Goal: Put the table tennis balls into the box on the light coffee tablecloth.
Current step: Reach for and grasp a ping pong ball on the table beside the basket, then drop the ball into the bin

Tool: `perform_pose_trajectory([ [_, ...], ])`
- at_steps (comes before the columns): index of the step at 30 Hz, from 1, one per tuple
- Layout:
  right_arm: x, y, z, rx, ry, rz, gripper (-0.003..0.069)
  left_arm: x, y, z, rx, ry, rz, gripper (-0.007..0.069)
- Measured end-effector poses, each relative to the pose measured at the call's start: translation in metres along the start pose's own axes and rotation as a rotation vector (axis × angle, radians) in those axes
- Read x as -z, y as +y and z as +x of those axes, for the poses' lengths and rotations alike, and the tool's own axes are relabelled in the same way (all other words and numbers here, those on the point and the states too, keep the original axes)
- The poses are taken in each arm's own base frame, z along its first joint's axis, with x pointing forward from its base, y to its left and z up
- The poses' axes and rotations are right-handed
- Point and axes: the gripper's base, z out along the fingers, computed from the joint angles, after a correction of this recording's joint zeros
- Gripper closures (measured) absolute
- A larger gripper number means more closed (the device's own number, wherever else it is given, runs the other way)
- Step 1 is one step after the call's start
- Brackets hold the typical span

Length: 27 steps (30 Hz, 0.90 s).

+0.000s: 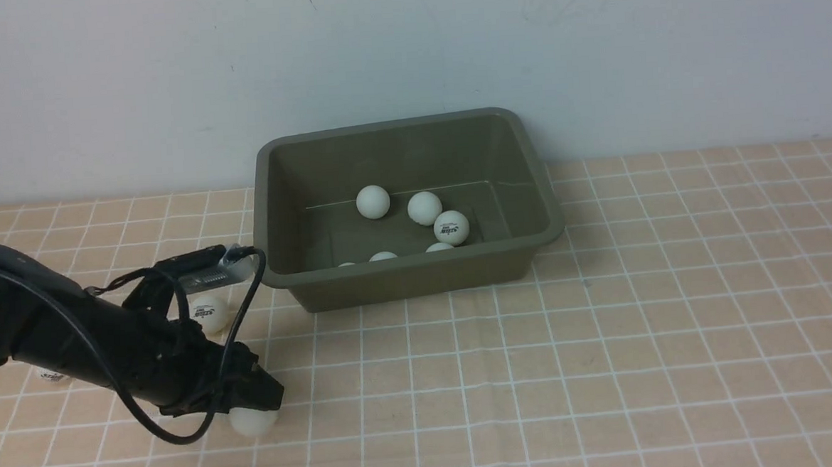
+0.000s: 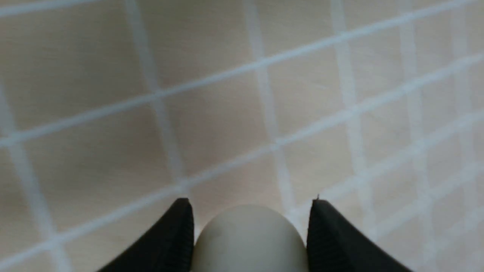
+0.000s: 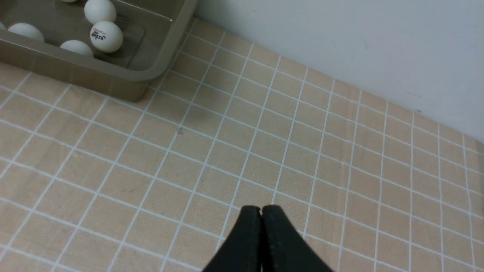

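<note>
While the left tool point(image 2: 251, 234) has its two fingers closed on one plain white table tennis ball point(image 1: 253, 421), low over the light coffee tablecloth point(image 1: 466, 373), the right tool point(image 3: 261, 211) shows both fingertips together, nothing between them.

Item: one box point(image 1: 418, 283), olive-green, rectangular, rounded corners, flared rim, lidless; standing on the tablecloth near the pale wall point(image 1: 406, 49), its long side facing the camera.

Contents of same: six white balls visible. Three in full view, one point(image 1: 373, 202) apart toward the left, two point(image 1: 425, 209) point(image 1: 451, 228) close together, the nearer bearing a dark printed logo; three more partly hidden behind the near rim.

Outside the box: one logo-marked ball point(image 1: 209, 314) on the cloth, just beside the box's left end, partly behind the left arm point(image 1: 108, 335); another point(image 1: 52, 374), farther left, mostly covered by that arm.
</note>
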Motion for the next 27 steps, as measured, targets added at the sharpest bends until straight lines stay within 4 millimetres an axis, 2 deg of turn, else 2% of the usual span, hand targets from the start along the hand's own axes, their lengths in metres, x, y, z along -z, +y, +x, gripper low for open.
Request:
perform_pose_trajectory([
  [4, 0.0, 0.0, 0.0, 0.0, 0.0, 0.0, 0.0676, 0.014, -0.021, -0.012, -0.033, 0.079, 0.173, 0.0313],
  [7, 0.0, 0.0, 0.0, 0.0, 0.0, 0.0, 0.0676, 0.025, -0.03, -0.026, -0.071, 0.076, 0.223, 0.0313],
  [9, 0.0, 0.0, 0.0, 0.0, 0.0, 0.0, 0.0676, 0.038, -0.038, -0.045, -0.115, 0.017, 0.235, 0.0313],
  [12, 0.0, 0.0, 0.0, -0.001, 0.0, -0.001, 0.0676, 0.049, -0.046, -0.063, -0.144, -0.052, 0.249, 0.0313],
  [13, 0.0, 0.0, 0.0, -0.003, 0.001, -0.003, 0.0676, 0.059, -0.053, -0.075, -0.173, -0.11, 0.264, 0.0313],
  [16, 0.0, 0.0, 0.0, -0.003, 0.001, -0.003, 0.0676, 0.075, -0.063, -0.096, -0.243, -0.236, 0.279, 0.0313],
  [18, 0.0, 0.0, 0.0, -0.004, 0.002, -0.005, 0.0676, 0.08, -0.065, -0.105, -0.257, -0.304, 0.268, 0.0313],
  [20, 0.0, 0.001, 0.0, -0.007, 0.003, -0.007, 0.0676, 0.086, -0.065, -0.12, -0.281, -0.453, 0.226, 0.0313],
  [24, 0.0, 0.001, 0.0, -0.008, 0.004, -0.008, 0.0676, 0.081, -0.061, -0.133, -0.322, -0.567, 0.123, 0.0313],
  [27, 0.0, 0.001, -0.001, -0.008, -0.006, -0.012, 0.0676, 0.06, -0.063, -0.14, -0.384, -0.589, 0.037, 0.0313],
])
